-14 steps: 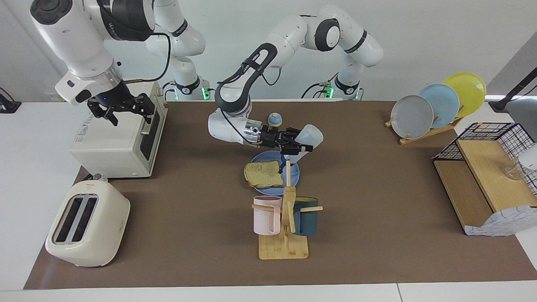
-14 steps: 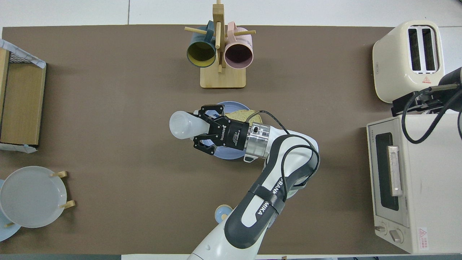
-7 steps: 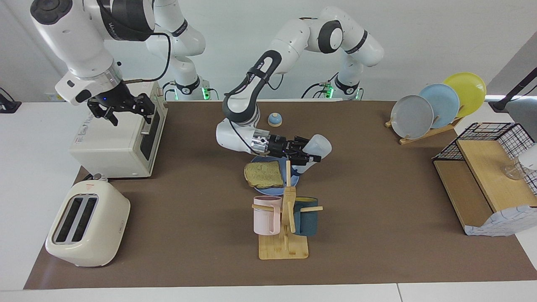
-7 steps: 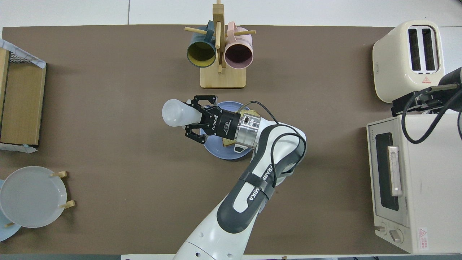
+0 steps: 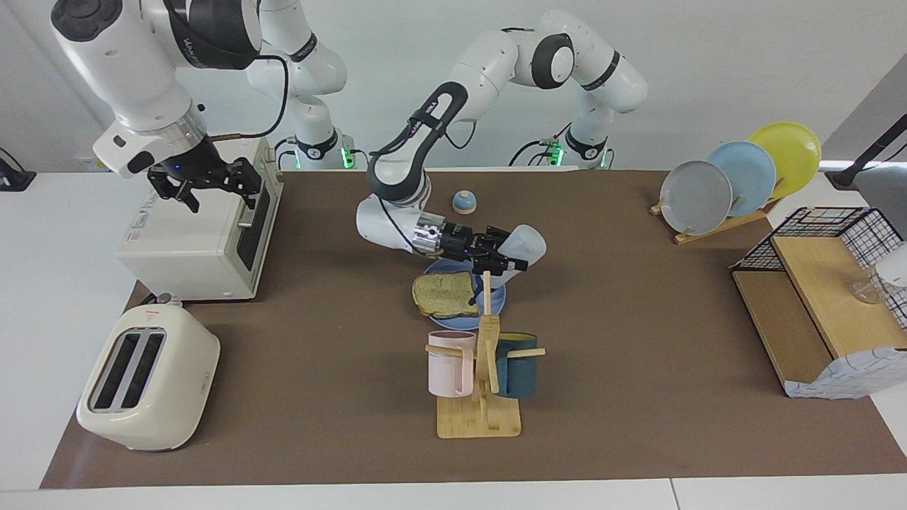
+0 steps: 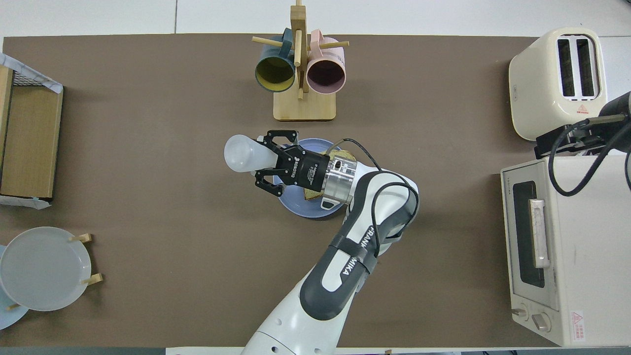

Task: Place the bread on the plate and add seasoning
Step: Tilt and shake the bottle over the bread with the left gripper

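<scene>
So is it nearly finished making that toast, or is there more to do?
Nearly. The bread already lies on the blue plate. The left tool holds the seasoning bottle tipped, cap down, over the plate's edge, so seasoning is under way. Left: finishing that and setting the bottle down. The right tool waits, open, over the toaster oven.

My facing camera sits high across the counter (image 5: 638, 425) and looks back at both arm bases, taking in the whole mat from a fair way off. My overhead camera hangs above the robots' end, looking forward and steeply down. Both share the mug rack (image 5: 480, 368) (image 6: 300, 74), flipped half a turn. The counter edge nearest the robots, I think, shows along the bottom of the overhead.
</scene>
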Action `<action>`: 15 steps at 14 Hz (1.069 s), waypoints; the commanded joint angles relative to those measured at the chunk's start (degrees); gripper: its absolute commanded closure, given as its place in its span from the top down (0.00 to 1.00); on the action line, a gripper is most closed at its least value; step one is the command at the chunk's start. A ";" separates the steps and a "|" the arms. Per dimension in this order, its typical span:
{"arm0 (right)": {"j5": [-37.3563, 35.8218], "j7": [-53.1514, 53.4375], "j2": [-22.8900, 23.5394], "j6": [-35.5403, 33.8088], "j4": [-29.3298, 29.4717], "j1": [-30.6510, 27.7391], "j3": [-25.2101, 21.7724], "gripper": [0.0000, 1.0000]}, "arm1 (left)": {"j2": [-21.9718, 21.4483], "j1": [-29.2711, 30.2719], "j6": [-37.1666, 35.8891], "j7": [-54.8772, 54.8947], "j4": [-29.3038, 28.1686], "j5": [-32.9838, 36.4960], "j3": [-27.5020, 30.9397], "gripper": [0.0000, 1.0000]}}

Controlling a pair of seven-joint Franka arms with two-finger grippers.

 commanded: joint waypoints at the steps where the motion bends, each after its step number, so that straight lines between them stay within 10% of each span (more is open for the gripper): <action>1: 0.08 0.53 -0.36 0.71 -0.21 -0.40 0.46 1.00 | -0.37 -1.25 -1.06 0.45 -0.28 -1.26 0.81 0.00; 8: 0.08 0.53 -0.36 0.71 -0.21 -0.40 0.46 1.00 | -1.15 4.64 1.23 -2.09 -0.63 -1.26 0.90 0.00; 15: 0.08 0.53 -0.36 0.71 -0.21 -0.40 0.46 1.00 | -14.41 10.08 4.73 -7.71 -2.21 -13.10 0.99 0.00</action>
